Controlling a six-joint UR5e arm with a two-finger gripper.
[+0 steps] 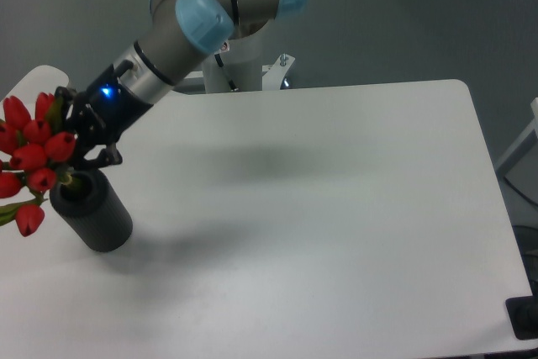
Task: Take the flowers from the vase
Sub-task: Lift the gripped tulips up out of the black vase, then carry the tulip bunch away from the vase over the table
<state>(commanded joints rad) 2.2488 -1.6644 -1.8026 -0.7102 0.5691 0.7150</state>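
The flowers [32, 155], a bunch of red tulip buds with green stems, lean out to the left over the table's left edge. Their stems run toward the mouth of the vase [94, 214], a dark grey cylinder standing near the left edge. My gripper [76, 161] reaches down from the upper right, right above the vase mouth. Its black fingers [106, 155] are closed around the stems just below the buds. The lower stems are hidden behind the fingers and the vase rim, so I cannot tell how deep they sit in the vase.
The white table [319, 224] stretches to the right of the vase. The arm's base [244, 69] stands at the table's far edge. A dark object [525, 319] sits off the table's right front corner.
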